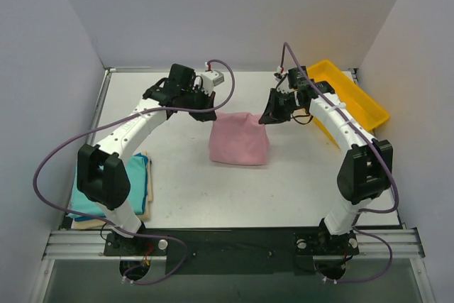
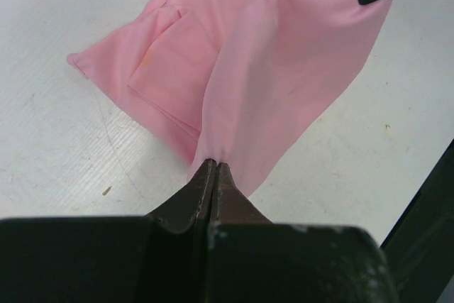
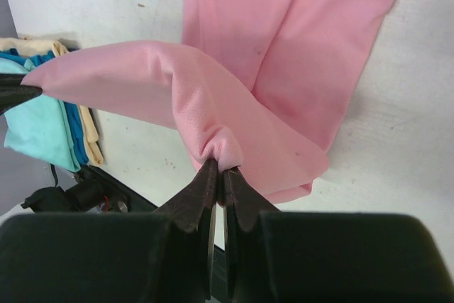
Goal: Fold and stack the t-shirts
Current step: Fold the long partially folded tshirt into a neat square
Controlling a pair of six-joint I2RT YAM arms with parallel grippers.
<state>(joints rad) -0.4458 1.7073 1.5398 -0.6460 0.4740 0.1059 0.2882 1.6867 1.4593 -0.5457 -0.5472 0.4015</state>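
The light pink t-shirt (image 1: 239, 140) lies partly folded at the table's middle, its far edge lifted. My left gripper (image 1: 209, 113) is shut on its far left corner; the left wrist view shows the cloth (image 2: 284, 69) pinched at the tips (image 2: 215, 164). My right gripper (image 1: 268, 116) is shut on its far right corner; the right wrist view shows the cloth (image 3: 284, 54) bunched at the tips (image 3: 218, 166). The teal t-shirt (image 1: 117, 189) lies folded on the cream t-shirt (image 1: 146, 196) at the near left, also in the right wrist view (image 3: 35, 118).
A yellow plastic tray (image 1: 355, 101) stands at the far right, behind my right arm. White walls close the table on three sides. A metal rail (image 1: 227, 243) runs along the near edge.
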